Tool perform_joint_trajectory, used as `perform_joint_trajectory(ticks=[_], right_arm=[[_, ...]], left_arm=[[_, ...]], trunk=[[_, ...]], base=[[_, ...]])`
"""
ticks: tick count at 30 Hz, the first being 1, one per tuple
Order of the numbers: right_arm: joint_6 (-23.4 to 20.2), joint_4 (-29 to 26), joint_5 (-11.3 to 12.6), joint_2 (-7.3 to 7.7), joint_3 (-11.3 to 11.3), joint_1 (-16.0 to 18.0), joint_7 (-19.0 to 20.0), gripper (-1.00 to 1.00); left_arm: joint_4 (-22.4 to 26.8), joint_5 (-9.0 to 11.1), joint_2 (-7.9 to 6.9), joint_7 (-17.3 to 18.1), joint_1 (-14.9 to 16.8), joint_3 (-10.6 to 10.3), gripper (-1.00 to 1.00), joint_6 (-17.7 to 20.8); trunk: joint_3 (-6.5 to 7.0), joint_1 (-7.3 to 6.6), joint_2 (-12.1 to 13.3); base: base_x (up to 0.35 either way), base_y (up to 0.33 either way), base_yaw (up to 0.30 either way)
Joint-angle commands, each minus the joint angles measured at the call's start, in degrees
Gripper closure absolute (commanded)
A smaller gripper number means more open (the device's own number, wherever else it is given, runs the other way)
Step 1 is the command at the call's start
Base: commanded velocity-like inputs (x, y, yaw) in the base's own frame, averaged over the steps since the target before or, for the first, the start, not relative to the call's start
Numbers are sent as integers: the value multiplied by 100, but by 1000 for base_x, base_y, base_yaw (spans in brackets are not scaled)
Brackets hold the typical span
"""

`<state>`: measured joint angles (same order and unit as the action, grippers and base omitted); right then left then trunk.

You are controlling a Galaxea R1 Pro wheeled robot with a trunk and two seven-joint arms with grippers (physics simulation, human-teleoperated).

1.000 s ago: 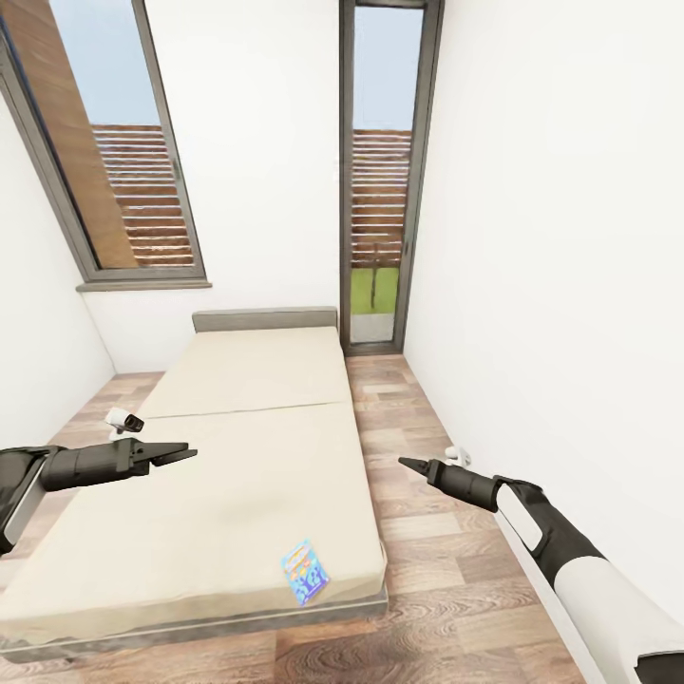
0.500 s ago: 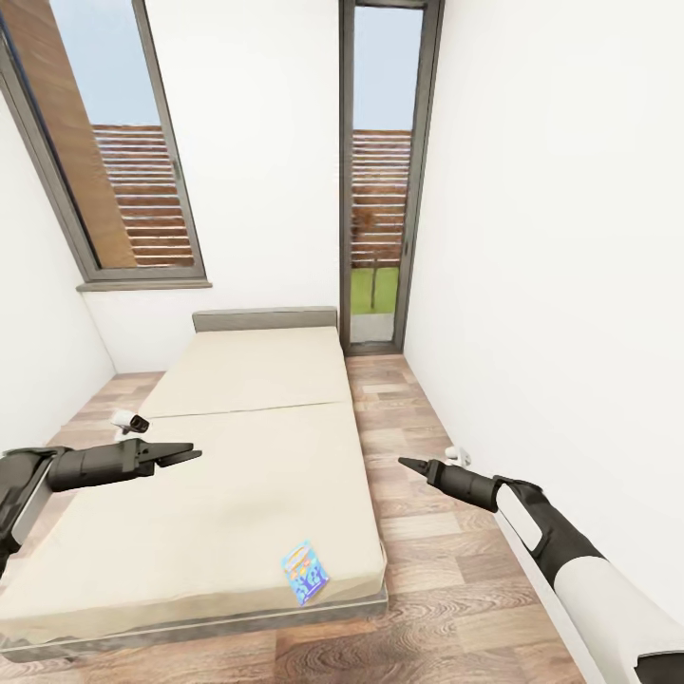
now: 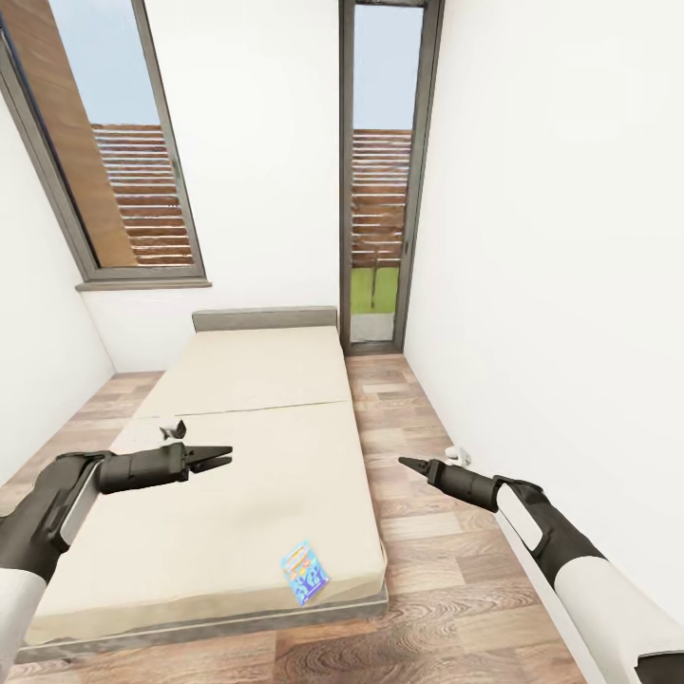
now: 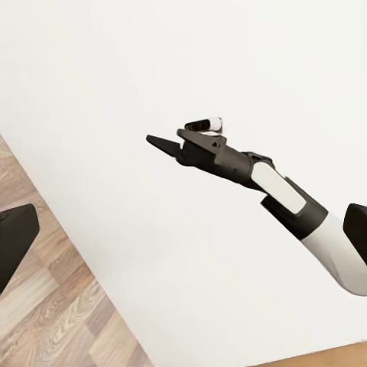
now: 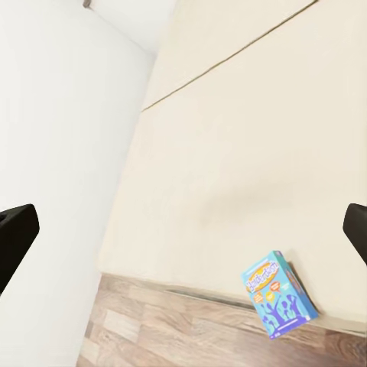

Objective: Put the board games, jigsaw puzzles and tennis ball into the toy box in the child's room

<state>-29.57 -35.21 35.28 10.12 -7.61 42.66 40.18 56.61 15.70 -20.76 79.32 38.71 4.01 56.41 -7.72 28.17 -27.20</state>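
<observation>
One small blue board game (image 3: 304,572) lies flat on the beige bed (image 3: 247,380), near its foot corner on the right. It is also in the right wrist view (image 5: 277,294), close to the mattress edge. My left gripper (image 3: 223,458) hovers open over the middle of the bed, up and left of the game. Its fingers (image 4: 17,233) stand wide apart. My right gripper (image 3: 410,465) hangs open over the floor to the right of the bed, and the left wrist view shows it against the wall (image 4: 157,142). The table, toy box, jigsaw puzzles and tennis ball are out of view.
A strip of wooden floor (image 3: 427,570) runs between the bed and the white wall (image 3: 551,285) on the right. A grey headboard (image 3: 264,318) closes the far end of the bed. A window (image 3: 114,142) and a tall glass door (image 3: 380,190) are beyond it.
My left arm has swung right and inward, carrying its gripper from the bed's left edge out over the mattress. The right arm and the blue game have stayed still.
</observation>
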Motion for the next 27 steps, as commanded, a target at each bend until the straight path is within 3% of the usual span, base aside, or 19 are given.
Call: perform_joint_trajectory(ticks=[1, 6, 11, 19, 27], right_arm=[[-36, -3, 54, 7, -21, 5, -4, -100], [-55, -3, 62, 7, -16, 5, 19, -100], [-89, -6, 73, -8, 27, 5, 30, -100], [-123, -35, 87, -51, 428, 4, 45, -100], [-96, 6, 78, -68, 591, 5, 42, -100]], left_arm=[[-1, 15, 24, -55, 5, -2, -100, 81], [-291, 24, 177, -428, 5, -5, -100, 148], [-602, 22, 212, -559, 5, 0, -100, 140], [-1050, 2, 228, -671, 5, -4, -100, 125], [-1150, -3, 253, -949, 5, 2, -100, 116]], trunk=[[-30, 25, -53], [-120, 135, -254], [-210, 245, -454], [-353, 421, -775], [-497, 596, -1096]], base=[[0, 0, 0], [0, 0, 0], [0, 0, 0], [0, 0, 0], [-38, 0, 0]])
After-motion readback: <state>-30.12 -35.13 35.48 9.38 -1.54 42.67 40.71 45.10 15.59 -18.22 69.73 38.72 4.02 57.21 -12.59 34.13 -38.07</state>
